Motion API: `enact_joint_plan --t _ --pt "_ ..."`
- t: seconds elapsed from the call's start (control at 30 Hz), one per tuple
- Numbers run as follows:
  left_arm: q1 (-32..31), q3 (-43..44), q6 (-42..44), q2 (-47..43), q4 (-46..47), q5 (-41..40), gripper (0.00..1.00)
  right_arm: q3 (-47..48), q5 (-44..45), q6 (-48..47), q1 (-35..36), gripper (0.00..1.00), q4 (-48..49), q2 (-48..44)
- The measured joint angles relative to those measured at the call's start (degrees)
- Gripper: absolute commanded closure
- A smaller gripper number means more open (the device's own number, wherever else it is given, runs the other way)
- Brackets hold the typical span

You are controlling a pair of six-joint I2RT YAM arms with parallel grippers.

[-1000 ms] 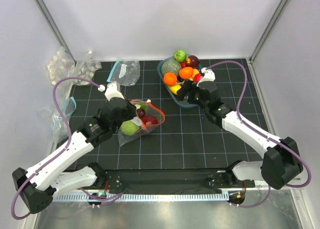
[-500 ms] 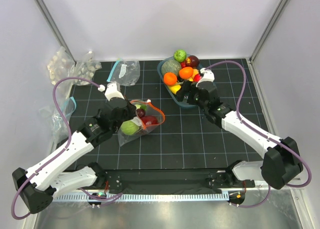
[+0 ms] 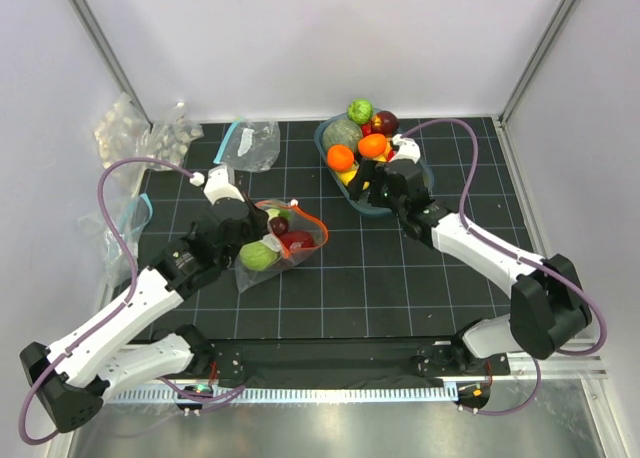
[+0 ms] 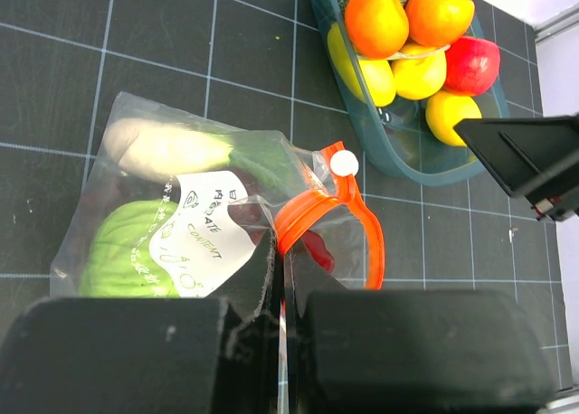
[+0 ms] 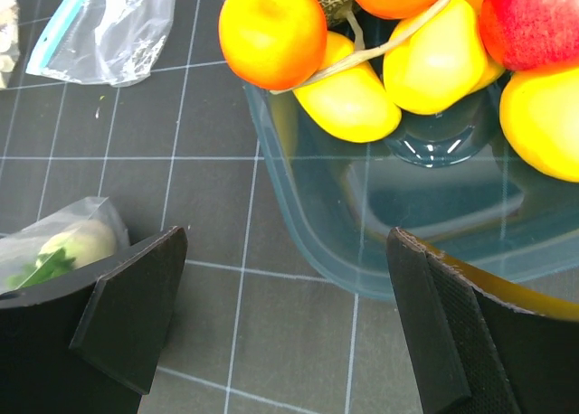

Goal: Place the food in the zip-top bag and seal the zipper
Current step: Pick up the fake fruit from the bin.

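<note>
Left of centre on the dark gridded worktop (image 3: 400, 278): the zip-top bag (image 4: 181, 224), flat on its side, mouth turned toward the tub. Inside already, a green cabbage (image 4: 118, 251), a white oblong vegetable (image 4: 172, 147), a dark round piece and something red (image 3: 298, 240), spread through the bag, the red one by the mouth. Along the mouth, the zipper (image 4: 303, 217), unsealed, its orange-red strip bowed into an open loop, with a small white knob (image 4: 344, 163) at the top.

Pinched at the near lip of that mouth by the left hand (image 4: 280, 256), jaws shut tight on the thin film just beside the strip. By the look of it, done to lift 1 lip, hold the opening gaping for the next piece, and stop the light pouch from sliding.

Just beyond the mouth, a teal tub (image 5: 362, 242) heaped with the rest of the food: oranges (image 5: 271, 32), yellow lemons (image 5: 348, 93), a red apple (image 5: 534, 21), and further back a netted melon (image 3: 342, 135). Set near the bag, probably to make each carry short.

Over the tub's near rim, the right hand (image 5: 289, 251), jaws spread wide, nothing between them, aimed toward the lemons and the nearest orange. Likely lining up for a pick. A wide spread suited to round, glossy fruit, prone to squirting out of an off-centre bite.

Further out, at the back left, a spare clear bag with a teal strip (image 3: 250, 141) and a pouch of pale lumps (image 3: 125, 128) against the wall, both well apart from the work. Task judged partway: several pieces bagged, many left, sealing not yet due.
</note>
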Motion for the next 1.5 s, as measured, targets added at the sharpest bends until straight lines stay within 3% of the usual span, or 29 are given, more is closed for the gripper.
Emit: enact_joint_plan --t 0.83,1.5 --pt "0.0 -0.8 0.0 -2.5 0.0 -0.9 1.0 16.4 5.0 0.0 0.0 0.0 3.9 23.3" --pt "0.0 -0.8 0.0 -2.5 0.0 -0.9 1.0 29.0 10.1 -4.6 0.0 0.0 8.0 36.3"
